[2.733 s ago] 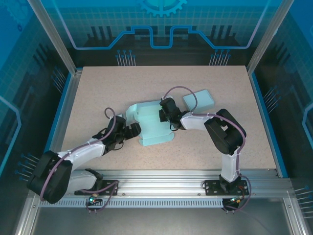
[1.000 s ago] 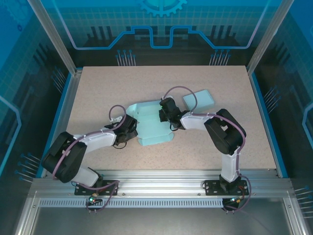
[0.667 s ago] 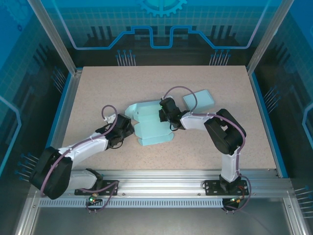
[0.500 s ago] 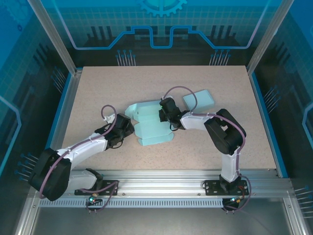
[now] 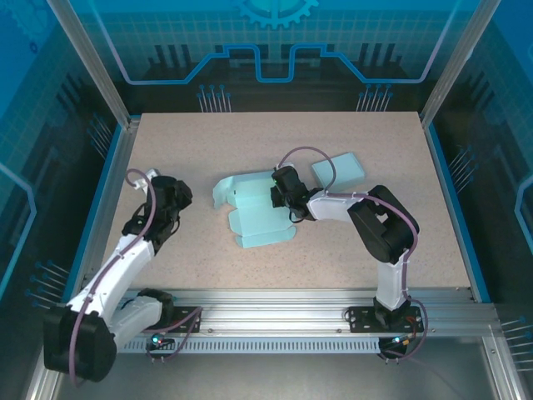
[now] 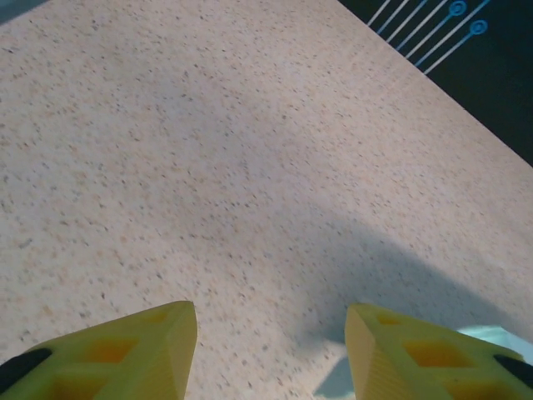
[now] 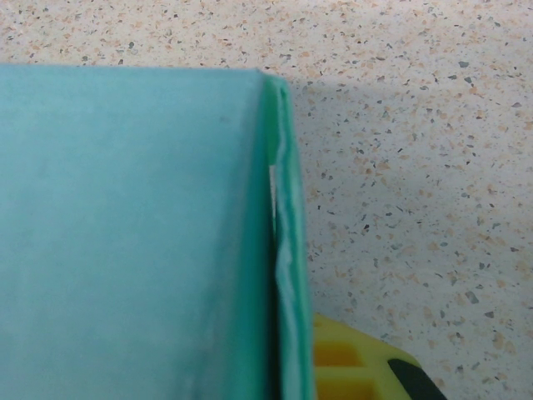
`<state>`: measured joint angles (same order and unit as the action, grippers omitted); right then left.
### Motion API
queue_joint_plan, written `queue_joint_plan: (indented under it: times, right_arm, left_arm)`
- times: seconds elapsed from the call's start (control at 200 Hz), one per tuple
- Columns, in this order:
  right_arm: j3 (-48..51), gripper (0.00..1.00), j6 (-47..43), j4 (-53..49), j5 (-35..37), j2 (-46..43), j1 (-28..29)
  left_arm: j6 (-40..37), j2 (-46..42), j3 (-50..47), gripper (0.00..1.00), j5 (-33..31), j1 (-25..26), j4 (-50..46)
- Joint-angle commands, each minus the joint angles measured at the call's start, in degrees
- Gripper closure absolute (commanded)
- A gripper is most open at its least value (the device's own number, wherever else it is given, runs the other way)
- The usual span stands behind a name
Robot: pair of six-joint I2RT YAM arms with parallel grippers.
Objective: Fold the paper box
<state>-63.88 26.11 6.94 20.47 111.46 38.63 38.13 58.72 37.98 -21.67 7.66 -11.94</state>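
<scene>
Teal paper box [image 5: 254,215], part-folded, sits mid-way across the worktop [image 5: 358,258]. Your right end effector [image 5: 281,198] pinches its right wall; your left end effector [image 5: 172,197], spread and empty, hovers well left of it. Anchor firmly, then approach the raised left flap low.

paper box [image 5: 260,218]: plain mint green. Flat piece [image 5: 339,169]: same mint. Table [image 5: 350,258]: beige with dark speckles. Fingers [image 6: 125,350]: yellow, black spots. Arms [image 5: 115,268]: white and black, with purple cables [image 5: 305,149].
</scene>
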Motion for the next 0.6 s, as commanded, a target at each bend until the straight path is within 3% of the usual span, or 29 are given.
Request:
queue_joint_plan:
  times: [0.0, 0.24, 0.41, 0.595]
  right_arm:
    - [0.11, 0.97, 0.56, -4.31, -2.8, 2.32, 1.09]
    - [0.07, 0.97, 0.74, -4.3, -3.22, 2.62, 1.03]
    - [-0.41, 0.97, 0.7, -4.56, -3.29, 2.91, 1.07]
    - [-0.63, 0.97, 0.57, -4.74, -2.84, 2.98, 1.04]
  left_arm:
    - [-6.33, 5.73, 2.16, 0.5, 5.56, -2.15, 4.55]
    - [-11.15, 22.65, 6.72, 0.5, 16.41, -3.28, 18.55]
    - [-12.28, 31.47, 11.63, 0.48, 23.81, -3.18, 20.73]
    - [-10.9, 34.36, 13.14, 0.49, 31.19, -1.91, 20.77]
